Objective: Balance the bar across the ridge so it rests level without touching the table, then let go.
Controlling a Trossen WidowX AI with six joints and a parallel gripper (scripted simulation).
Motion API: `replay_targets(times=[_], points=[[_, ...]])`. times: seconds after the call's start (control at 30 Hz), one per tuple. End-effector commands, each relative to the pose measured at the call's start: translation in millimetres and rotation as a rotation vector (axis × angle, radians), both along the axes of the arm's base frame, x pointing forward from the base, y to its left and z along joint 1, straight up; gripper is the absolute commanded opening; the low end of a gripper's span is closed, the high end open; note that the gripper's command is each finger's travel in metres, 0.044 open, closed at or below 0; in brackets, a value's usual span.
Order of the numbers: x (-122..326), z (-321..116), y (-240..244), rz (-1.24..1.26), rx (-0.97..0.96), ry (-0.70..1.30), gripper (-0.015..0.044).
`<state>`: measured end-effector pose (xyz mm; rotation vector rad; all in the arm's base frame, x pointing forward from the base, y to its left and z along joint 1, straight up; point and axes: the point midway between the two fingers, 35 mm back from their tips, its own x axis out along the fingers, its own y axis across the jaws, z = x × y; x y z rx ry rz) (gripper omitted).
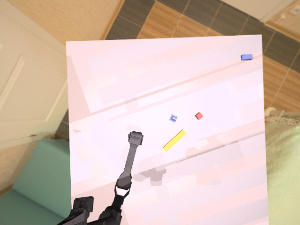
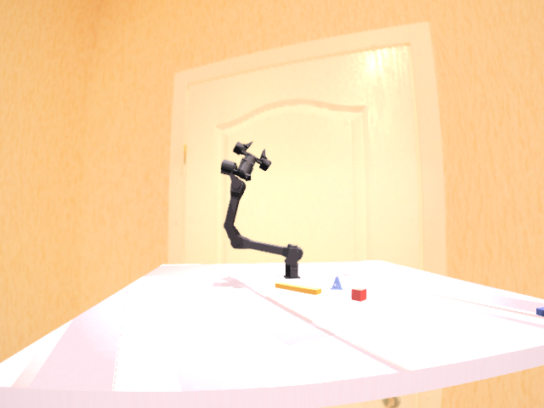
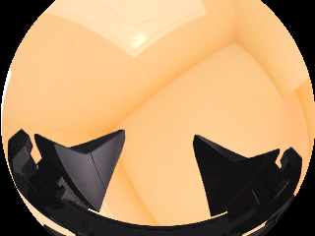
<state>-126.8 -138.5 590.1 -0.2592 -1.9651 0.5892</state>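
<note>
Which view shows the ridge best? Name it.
The exterior: there the ridge shows its peaked, triangular side. The top view shows it only from above; the wrist view does not show it.

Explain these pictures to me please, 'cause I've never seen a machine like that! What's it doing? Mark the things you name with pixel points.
The black machine is a robot arm (image 1: 130, 157) (image 2: 263, 246). It bends at its joints, a bit like your arm, and has two fingers (image 2: 264, 163) for grabbing.

One picture looks down from above. One looks across the table (image 1: 218, 96) (image 2: 263, 351) from the side. The round one comes from a camera by the fingers, which point up at the room, so it shows walls.

On the table lie a yellow bar (image 1: 174, 140) (image 2: 298, 288), a small blue ridge (image 1: 173, 115) (image 2: 337, 280), a red cube (image 1: 198, 116) (image 2: 359, 294) and a blue block (image 1: 246, 56) (image 2: 541, 311). The fingers are apart, holding nothing. The job is balancing the bar on the ridge.
</note>
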Motion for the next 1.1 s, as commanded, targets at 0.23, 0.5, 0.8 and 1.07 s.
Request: replay_targets(times=[0.23, 0.5, 0.8, 1.07], points=[[37, 12, 115, -0.103, -0.277, 0.222, 0.0315], [81, 2, 189, -0.216, -0.456, 0.397, 0.0315], [136, -25, 247, -0.379, -0.608, 0.572, 0.0315], [200, -63, 289, -0.505, -0.763, 0.783, 0.0315]])
